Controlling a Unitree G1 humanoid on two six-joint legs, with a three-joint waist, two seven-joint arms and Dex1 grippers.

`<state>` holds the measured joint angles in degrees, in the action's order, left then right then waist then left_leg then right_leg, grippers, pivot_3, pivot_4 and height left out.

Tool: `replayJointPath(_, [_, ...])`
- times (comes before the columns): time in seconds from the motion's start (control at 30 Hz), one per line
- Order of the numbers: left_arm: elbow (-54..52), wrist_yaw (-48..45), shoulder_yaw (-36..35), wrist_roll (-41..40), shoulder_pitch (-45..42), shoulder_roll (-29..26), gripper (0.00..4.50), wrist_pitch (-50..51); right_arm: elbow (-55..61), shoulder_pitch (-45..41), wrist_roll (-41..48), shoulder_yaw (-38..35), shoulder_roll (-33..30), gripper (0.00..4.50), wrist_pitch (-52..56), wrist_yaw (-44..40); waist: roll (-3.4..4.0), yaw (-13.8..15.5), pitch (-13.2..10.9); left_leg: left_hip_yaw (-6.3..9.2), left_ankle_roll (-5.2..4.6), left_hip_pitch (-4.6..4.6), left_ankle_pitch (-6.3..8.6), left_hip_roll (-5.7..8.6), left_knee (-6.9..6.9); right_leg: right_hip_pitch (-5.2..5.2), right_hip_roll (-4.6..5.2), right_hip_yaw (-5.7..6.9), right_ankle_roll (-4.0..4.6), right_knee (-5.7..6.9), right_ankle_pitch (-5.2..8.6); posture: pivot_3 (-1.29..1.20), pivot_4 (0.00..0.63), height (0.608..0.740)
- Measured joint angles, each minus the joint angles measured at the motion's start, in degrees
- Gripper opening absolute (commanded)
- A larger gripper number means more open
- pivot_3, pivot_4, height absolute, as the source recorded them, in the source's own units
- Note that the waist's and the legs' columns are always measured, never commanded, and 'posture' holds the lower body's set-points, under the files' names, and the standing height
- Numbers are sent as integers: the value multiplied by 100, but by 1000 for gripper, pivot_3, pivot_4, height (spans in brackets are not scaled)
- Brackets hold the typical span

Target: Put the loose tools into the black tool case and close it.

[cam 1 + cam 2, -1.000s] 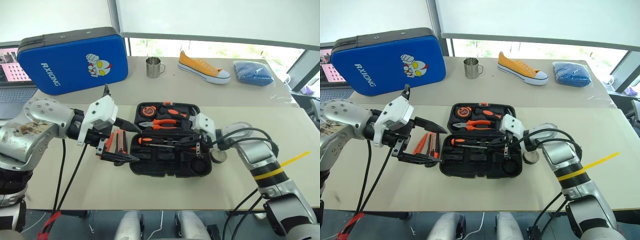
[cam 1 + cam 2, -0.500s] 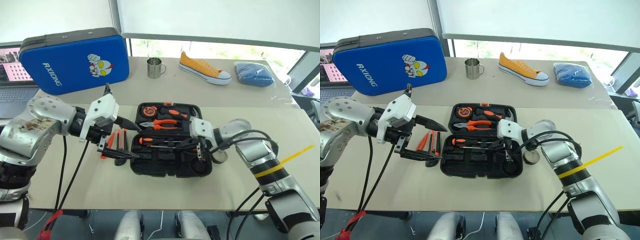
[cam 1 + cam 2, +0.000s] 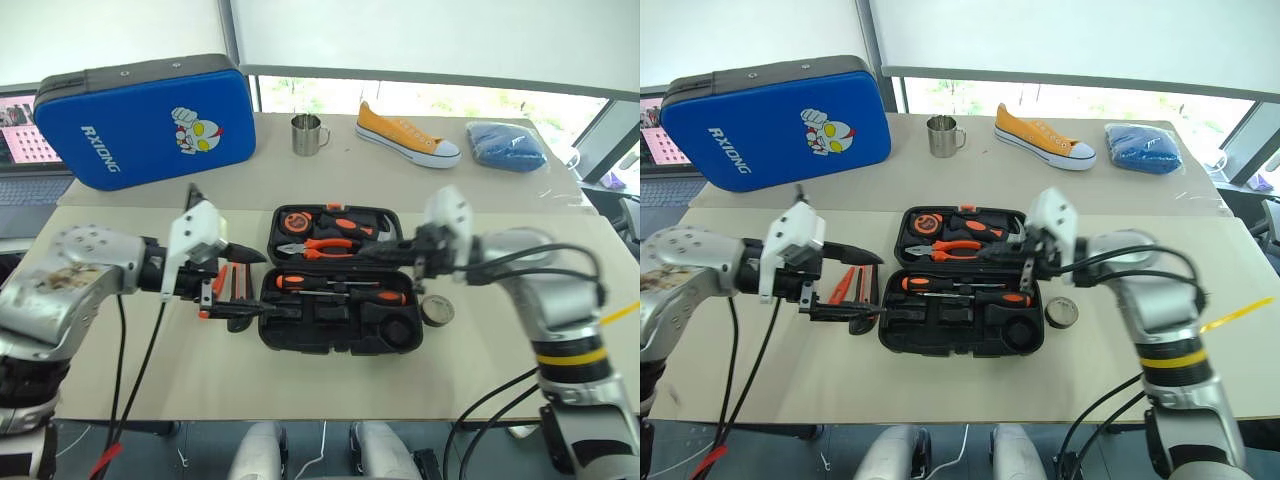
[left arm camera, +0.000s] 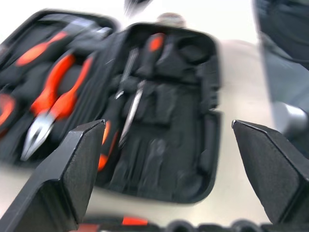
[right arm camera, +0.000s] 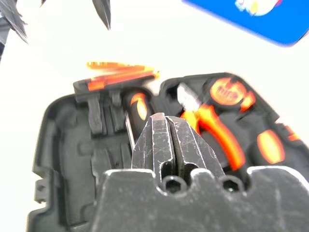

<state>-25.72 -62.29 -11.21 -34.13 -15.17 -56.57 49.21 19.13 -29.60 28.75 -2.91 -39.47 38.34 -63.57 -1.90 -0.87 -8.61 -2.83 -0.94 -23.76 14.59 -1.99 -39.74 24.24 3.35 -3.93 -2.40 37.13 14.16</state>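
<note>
Currently I see the black tool case (image 3: 340, 290) lying open and flat on the beige table (image 3: 300, 370), its hinge running across between the two halves. The far half carries the orange-handled pliers (image 3: 318, 246) and a round orange tape measure (image 3: 297, 219). In the near half two screwdrivers (image 3: 340, 288) with black-and-orange handles lie side by side along the hinge edge; the other recesses in that half look dark and unfilled.

Just beside the case on my left side, a slim orange tool (image 3: 844, 284) and the orange-black utility knife (image 3: 240, 280) lie on the table, partly behind the left end effector (image 3: 247, 284). That end effector hovers there with its two black fingers spread wide, holding nothing; in the left wrist view both fingertips (image 4: 82, 159) frame the open case.

The small dark tape roll (image 3: 437, 310) sits on the table just beside the case's right edge.

The right end effector (image 3: 385, 243) hangs above the case's far half, pointing toward my left. In the right wrist view its fingers (image 5: 169, 145) are nearly together with only a thin slit between them, and nothing is gripped.

Legible writing: "RXIONG" in white on the blue padded case (image 3: 145, 120), next to a cartoon figure. A metal mug (image 3: 308, 134), an orange sneaker (image 3: 408, 136) and a blue cloth (image 3: 507, 145) sit on the far table.
</note>
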Motion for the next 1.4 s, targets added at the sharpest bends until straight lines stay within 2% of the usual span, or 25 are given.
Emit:
replayJointPath(0.03, [-110, 143, -382, 6, 428, -8, 4500, 147, 174, 88, 219, -82, -75, 1517, 121, -28, 0, -28, 0, 0, 0, 0, 0, -4, 3, 4, 1, -2, 0, 0, 0, 0, 150, 739])
replayJointPath(0.13, [-438, 349, -1823, 71, 2003, 86, 4500, 548, 531, 117, 865, -333, -283, 2549, 356, -165, 1, -90, -3, 0, 0, 6, 0, -12, 7, 3, 5, 0, 4, 1, 2, 0, 150, 739])
replayJointPath(0.23, [-585, 464, -2759, 299, 3004, 236, 4500, 598, 710, 67, 1191, -432, -394, 3574, 365, -277, -1, -55, -4, -1, 2, 26, 1, -9, 8, -14, 11, 3, 5, -4, 3, 0, 150, 739])
replayJointPath(0.33, [-569, 648, -3200, 537, 3657, 403, 4500, 603, 750, 90, 1326, -416, -498, 4463, 356, -414, -6, 34, -5, -3, 2, 30, 1, -5, 7, -19, 17, 6, 5, -7, 3, 0, 150, 739])
replayJointPath(0.43, [-583, 805, -3271, 570, 3698, 437, 4500, 633, 743, 90, 1372, -357, -498, 4463, 323, -450, -10, 104, -5, -4, 2, 31, 1, -4, 4, -19, 19, 7, 5, -8, 3, 0, 150, 739])
replayJointPath(0.5, [-623, 992, -3194, 444, 3340, 369, 4500, 915, 724, 86, 1366, -260, -496, 4463, 270, -444, -11, 127, -5, -6, 3, 29, 0, -4, 5, -18, 19, 7, 5, -7, 2, 0, 150, 739])
replayJointPath(0.67, [-719, 1519, -2485, -2, 2025, -185, 4500, 2057, 773, 110, 1416, -242, -500, 4463, 207, -356, -13, 109, -5, -9, 3, 26, 1, -2, 9, -11, 15, 4, 6, -4, 1, 0, 150, 739])
replayJointPath(0.83, [-333, 1977, -1079, -250, 237, -398, 4500, 3216, 1114, 361, 1530, -296, -555, 4463, 198, -144, -17, 76, -8, -7, 4, 24, 0, 6, 12, -8, 7, 4, 7, -2, 1, 0, 150, 739])
replayJointPath(0.97, [656, 2554, 609, 90, -1513, -245, 4500, 3765, 1461, 512, 1662, -277, -512, 4463, 201, 160, -24, 70, -11, -5, 4, 22, -1, 11, 9, -10, 3, 3, 6, -1, 1, 0, 150, 739])
replayJointPath(1.2, [2084, 2691, 2014, 525, -2944, -1, 4500, 3739, 1824, 860, 1785, -335, -454, 4463, 201, 733, -34, 30, -17, -4, 4, -4, -1, 12, 6, 8, 2, 4, 5, -3, 1, 0, 150, 739])
replayJointPath(1.4, [2534, 2299, 2860, 571, -3289, 124, 4500, 3618, 2049, 956, 1917, -352, -254, 4463, 201, 1281, -34, 20, -17, -4, 4, -4, -1, 12, 3, 7, 2, 4, 4, -1, 2, 0, 150, 739])
